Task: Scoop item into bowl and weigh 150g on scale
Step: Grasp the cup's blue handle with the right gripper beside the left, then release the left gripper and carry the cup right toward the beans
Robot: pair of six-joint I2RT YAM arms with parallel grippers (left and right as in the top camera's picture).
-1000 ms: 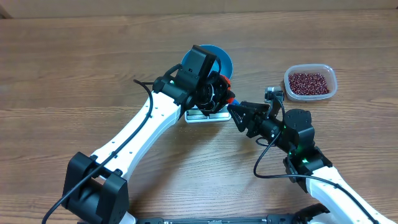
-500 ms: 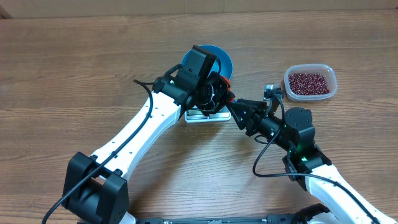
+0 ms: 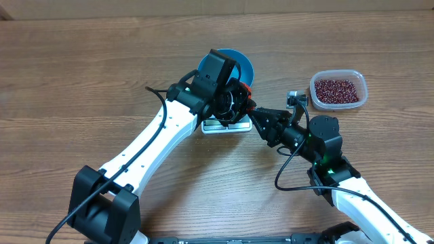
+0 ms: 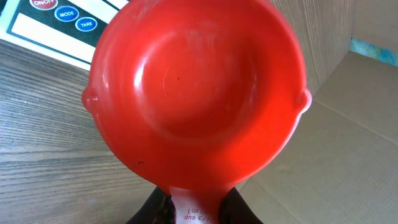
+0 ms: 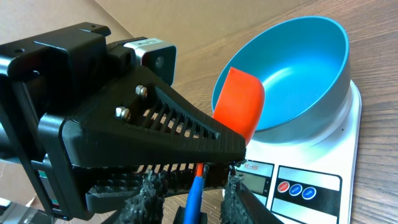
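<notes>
Scale (image 5: 317, 155) on wood-grain table (image 3: 81, 68); cardboard wall (image 4: 354, 137) beyond.

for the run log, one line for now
left gripper: holds empty red scoop | right gripper: open astride scoop handle | teal bowl: on scale

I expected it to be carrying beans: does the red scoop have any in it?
No, the left wrist view looks straight into the red scoop, and its inside is bare.
</notes>
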